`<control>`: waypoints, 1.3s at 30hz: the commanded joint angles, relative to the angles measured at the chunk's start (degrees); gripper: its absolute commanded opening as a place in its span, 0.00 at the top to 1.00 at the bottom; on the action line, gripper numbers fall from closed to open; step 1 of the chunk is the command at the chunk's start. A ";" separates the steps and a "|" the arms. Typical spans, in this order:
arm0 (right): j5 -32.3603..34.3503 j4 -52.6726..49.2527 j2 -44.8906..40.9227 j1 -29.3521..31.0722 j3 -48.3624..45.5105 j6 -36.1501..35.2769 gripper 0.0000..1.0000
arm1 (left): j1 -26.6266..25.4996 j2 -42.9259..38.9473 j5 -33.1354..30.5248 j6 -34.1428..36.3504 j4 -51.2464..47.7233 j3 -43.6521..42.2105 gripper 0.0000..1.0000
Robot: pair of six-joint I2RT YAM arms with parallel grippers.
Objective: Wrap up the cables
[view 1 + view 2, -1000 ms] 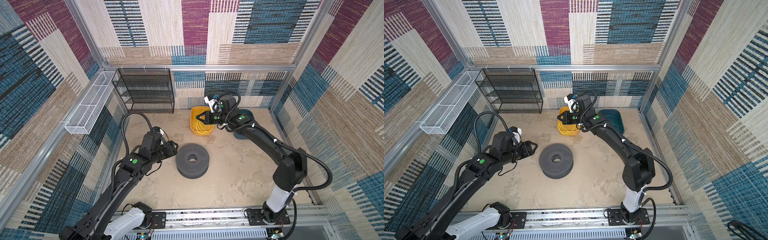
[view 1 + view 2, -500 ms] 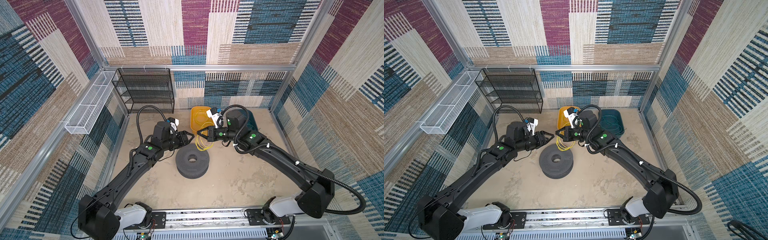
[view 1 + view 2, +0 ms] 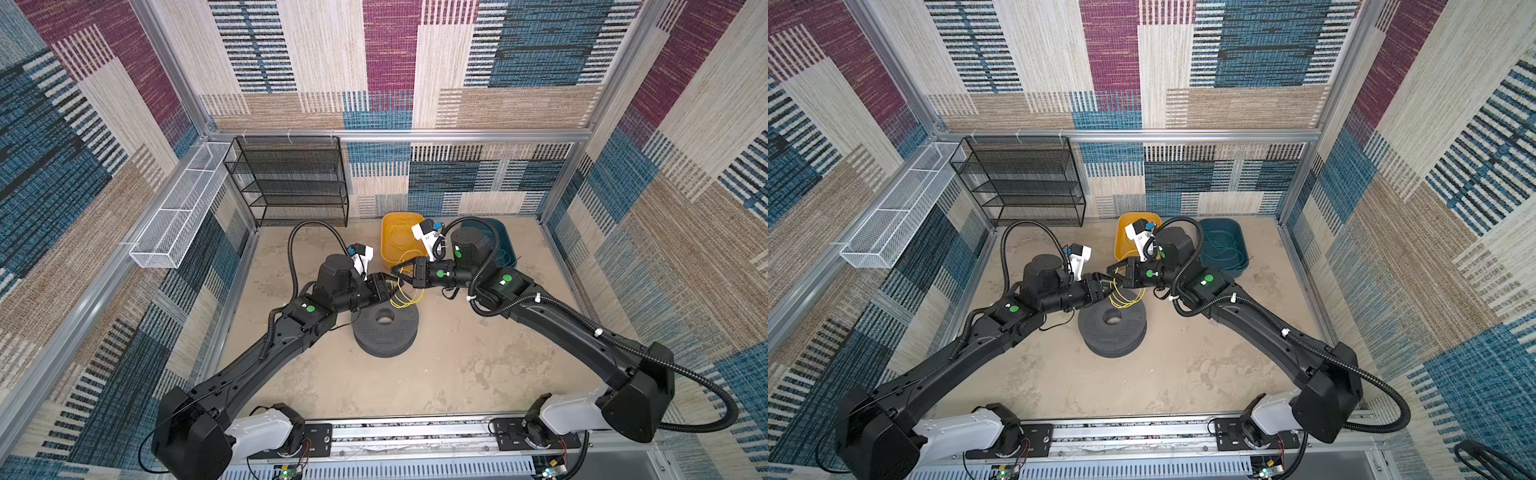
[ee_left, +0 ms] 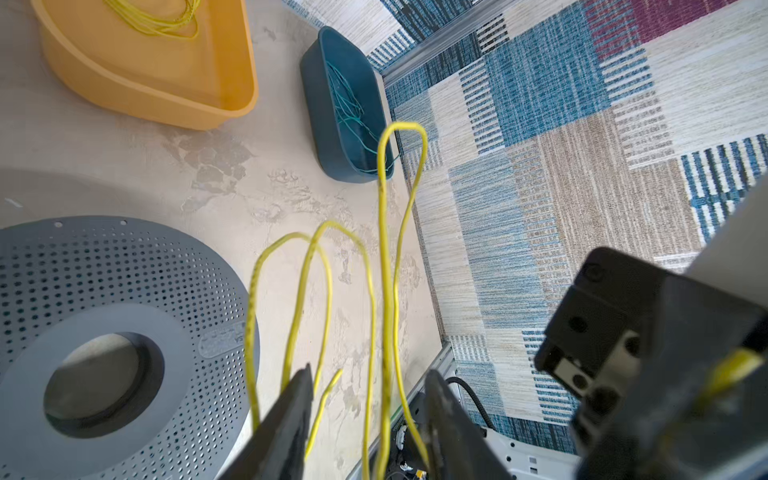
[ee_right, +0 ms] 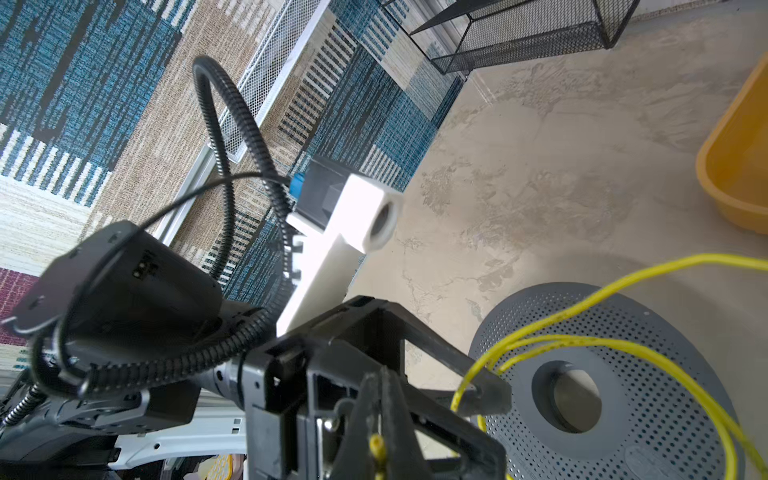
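**A:** What is the room like?

**B:** Woven walls (image 3: 540, 62) in blocks of blue, maroon, tan and cream close it in on three sides, edged by a bare metal frame (image 3: 415, 135). The tabletop (image 3: 457, 365) is beige and mottled, with darker blotches.

**A:** And around the grey reel (image 3: 374, 340)?

**B:** The reel lies flat near the middle, perforated, with a round hole in its centre. Beyond it to the left, a black wire shelf (image 3: 291, 183) stands against the back wall. Further left again, a white mesh basket (image 3: 178, 208) hangs on the side rail. Just beyond the reel sits a yellow tub (image 3: 388, 249) with a yellow coil (image 4: 158, 23) inside. To the right of that, a blue tub (image 4: 320, 108) holds teal cords (image 4: 349, 112).

**A:** The arms?

**B:** Both meet over the reel's far edge. The right end effector (image 5: 382, 386) is pinched closed on one end of the yellow cable (image 4: 384, 249). The left end effector (image 4: 368, 386) has its fingers apart, and strands of the cable run between them.

**A:** So where is that cable?

**B:** It hangs in several loose loops between the two end effectors, above the reel's far rim. I cannot tell whether the loops touch the reel.
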 commanded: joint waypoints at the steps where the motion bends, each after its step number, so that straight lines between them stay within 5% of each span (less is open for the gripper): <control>1: 0.40 1.62 -0.81 0.16 0.03 1.15 1.00 | -0.25 -0.17 -1.86 -0.45 2.96 -0.95 0.72; 10: 3.45 -1.20 -1.57 0.09 4.92 0.37 1.00 | -0.34 -2.88 -6.74 1.30 -0.02 -3.69 1.00; 15: 6.81 -4.63 0.56 -1.90 13.13 -1.90 1.00 | -0.27 -5.97 -9.67 2.69 -4.54 -7.43 1.00; 23: 1.61 -3.32 5.67 -14.17 23.58 -1.66 1.00 | -0.26 -12.07 -10.46 4.88 -10.74 -11.09 1.00; 32: -0.26 -1.91 12.70 -26.77 29.56 -0.29 1.00 | -0.34 -15.52 -3.65 10.41 -16.26 -10.97 1.00; 39: 1.65 1.74 16.34 -30.81 31.07 1.24 1.00 | -0.34 -17.18 1.50 12.86 -17.85 -11.55 1.00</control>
